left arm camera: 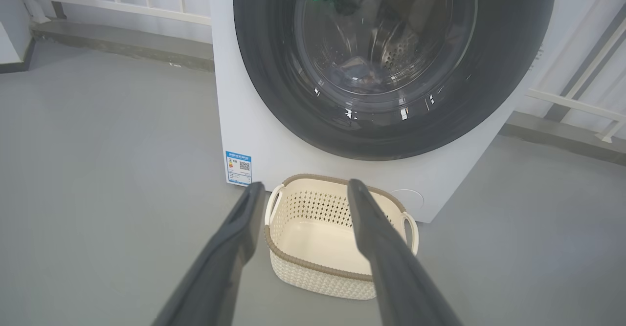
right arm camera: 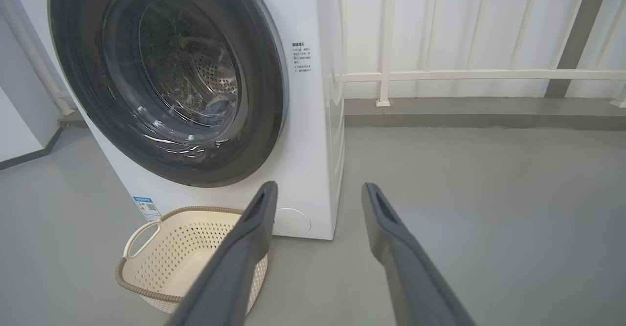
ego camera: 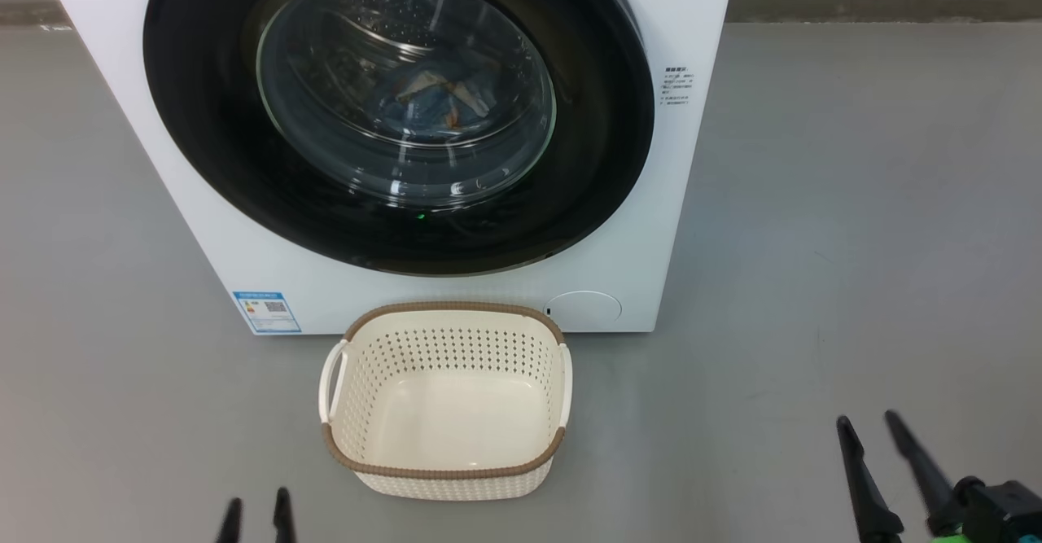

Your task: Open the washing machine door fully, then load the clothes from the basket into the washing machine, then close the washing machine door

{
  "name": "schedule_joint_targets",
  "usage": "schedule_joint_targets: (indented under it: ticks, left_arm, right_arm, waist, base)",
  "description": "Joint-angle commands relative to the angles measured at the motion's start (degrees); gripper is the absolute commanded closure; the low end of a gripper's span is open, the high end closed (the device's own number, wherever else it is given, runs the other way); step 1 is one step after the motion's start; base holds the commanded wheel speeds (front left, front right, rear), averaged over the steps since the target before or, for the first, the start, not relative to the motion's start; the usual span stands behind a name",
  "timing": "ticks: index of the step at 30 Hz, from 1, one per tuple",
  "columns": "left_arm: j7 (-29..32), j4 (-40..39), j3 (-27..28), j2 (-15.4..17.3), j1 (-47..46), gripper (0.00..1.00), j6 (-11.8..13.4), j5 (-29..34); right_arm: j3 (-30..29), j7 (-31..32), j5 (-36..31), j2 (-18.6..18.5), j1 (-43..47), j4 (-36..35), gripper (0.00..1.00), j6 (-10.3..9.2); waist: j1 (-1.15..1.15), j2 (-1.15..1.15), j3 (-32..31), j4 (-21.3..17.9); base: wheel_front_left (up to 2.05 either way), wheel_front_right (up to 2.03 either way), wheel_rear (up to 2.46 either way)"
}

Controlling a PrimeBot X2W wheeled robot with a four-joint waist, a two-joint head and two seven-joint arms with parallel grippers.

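The grey floor (ego camera: 814, 201) spreads out all around. On it stands the big white washer (ego camera: 203, 225), and a white railing (right arm camera: 464, 74) runs along the wall behind it. The round black door (ego camera: 212, 120) covers most of the washer's front and is shut flat against it. In the middle of the door is a clear glass window (ego camera: 505, 160) that bulges out. Through the glass you can see the shiny drum (ego camera: 383, 14) with its little holes. The basket (ego camera: 456, 308) sits on the floor just in front of the washer, under the door. It is cream with a brown rim, holes in its sides and a white handle on each side, and its smooth bottom shows bare. The clothes (ego camera: 440, 99) lie inside the drum behind the glass, in a small blue heap with bits of cream and orange. The right claw (ego camera: 867, 418) is at the lower right of the head view, well apart from the basket. Its two dark fingers are spread wide with nothing between them. The left claw (ego camera: 258, 498) peeks up at the bottom left, near the basket's corner. In its own wrist view its fingers stand wide apart too, holding nothing and pointing toward the basket. A blue label (ego camera: 267, 312) is stuck on the washer's lower left corner. A round flap (ego camera: 583, 308) sits at the lower right. A tiny green light (ego camera: 421, 216) glows low on the door.
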Motion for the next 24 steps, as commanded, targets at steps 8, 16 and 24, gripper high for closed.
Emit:
schedule_joint_targets:
  ticks: [8, 16, 24]
  left_arm:
    - [1.10, 1.00, 0.35, 0.00, -0.76, 1.00, -0.48, -4.33]
    - [2.36, 1.59, 0.93, 0.15, -1.85, 1.00, -1.01, -9.18]
    - [3.62, 2.05, 1.54, 0.27, -2.87, 1.00, -1.53, -13.97]
  right_arm:
    - [-0.14, 1.23, 4.63, 0.51, -0.60, 1.09, 1.00, -0.01]
    - [-0.29, 2.58, 9.72, 0.82, -1.44, 1.65, 1.00, -0.03]
    - [-0.44, 3.94, 14.79, 1.14, -2.24, 2.17, 1.00, -0.05]
  waist:
    - [0.13, 0.00, -0.08, -0.20]
    - [0.00, 0.00, 0.11, -0.43]
    - [0.00, 0.00, 0.18, -0.66]
  base:
    - [0.00, 0.00, 0.00]
    - [0.00, 0.00, 0.00]
    - [0.00, 0.00, 0.00]
